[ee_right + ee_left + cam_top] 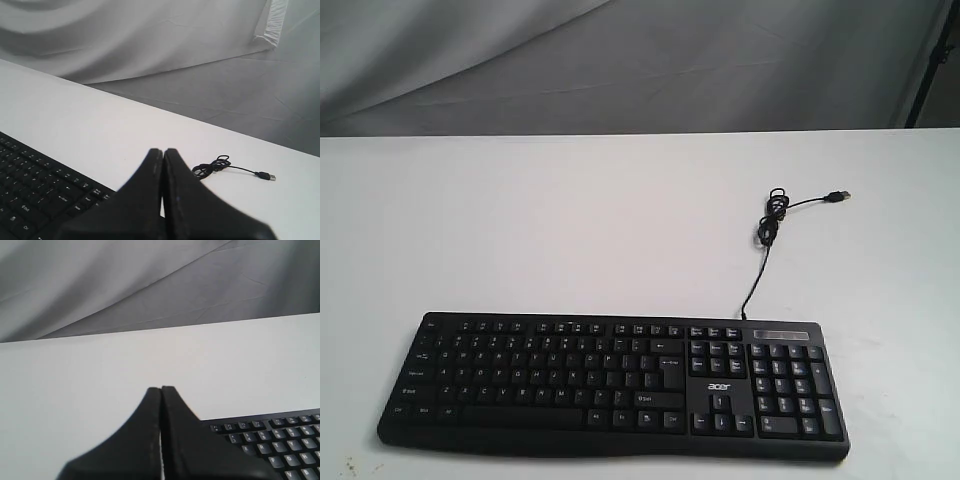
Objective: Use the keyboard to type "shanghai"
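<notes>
The black keyboard (610, 385) with white legends, number pad and acer logo lies along the near edge of the white table (570, 230). Its thin black cable (763, 250) runs away from it to a small coil and ends in a loose USB plug (839, 196). Neither gripper appears in the exterior view. My left gripper (161, 389) is shut and empty, held above the table beside the keyboard's (280, 440) upper left corner. My right gripper (163, 150) is also shut and empty, hovering near the keyboard's (35, 185) right part, with the coiled cable (212, 166) beyond it.
A grey cloth backdrop (620, 60) hangs behind the table's far edge. A dark stand leg (930, 70) shows at the far right. White tabletop stretches between the keyboard and the back edge.
</notes>
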### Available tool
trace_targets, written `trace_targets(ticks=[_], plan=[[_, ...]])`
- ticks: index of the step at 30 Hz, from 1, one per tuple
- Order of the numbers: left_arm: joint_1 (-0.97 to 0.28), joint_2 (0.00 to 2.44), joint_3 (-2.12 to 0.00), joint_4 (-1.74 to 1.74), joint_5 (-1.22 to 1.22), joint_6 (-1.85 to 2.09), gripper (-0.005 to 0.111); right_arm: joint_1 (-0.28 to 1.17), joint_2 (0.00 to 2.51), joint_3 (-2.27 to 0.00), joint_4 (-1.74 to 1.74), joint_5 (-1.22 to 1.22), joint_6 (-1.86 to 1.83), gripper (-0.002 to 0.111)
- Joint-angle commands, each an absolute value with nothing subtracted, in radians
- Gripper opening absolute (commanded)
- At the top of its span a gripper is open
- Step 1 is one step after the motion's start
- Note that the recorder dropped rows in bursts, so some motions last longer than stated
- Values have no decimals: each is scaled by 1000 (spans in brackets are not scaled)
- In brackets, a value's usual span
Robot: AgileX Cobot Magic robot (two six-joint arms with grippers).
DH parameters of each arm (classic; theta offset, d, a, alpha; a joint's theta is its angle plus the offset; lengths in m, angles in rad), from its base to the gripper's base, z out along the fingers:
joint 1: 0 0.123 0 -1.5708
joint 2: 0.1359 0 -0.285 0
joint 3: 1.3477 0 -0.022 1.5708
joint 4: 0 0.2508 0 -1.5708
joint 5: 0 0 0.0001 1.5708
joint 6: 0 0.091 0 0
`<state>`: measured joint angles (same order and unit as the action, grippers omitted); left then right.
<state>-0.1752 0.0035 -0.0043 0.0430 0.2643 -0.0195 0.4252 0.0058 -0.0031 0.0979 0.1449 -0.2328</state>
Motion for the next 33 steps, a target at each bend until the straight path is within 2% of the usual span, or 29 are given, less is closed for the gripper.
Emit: trace_targets(ticks=[1,25,33], plan=[[-179,0,0,44,261,-22,0,419,0,0,89,144,-227,0],[-179,0,0,44,261,-22,0,419,3,-31,102,147,-227,0],[-179,0,0,44,261,-22,0,419,315,-294,19,147,-227,0]])
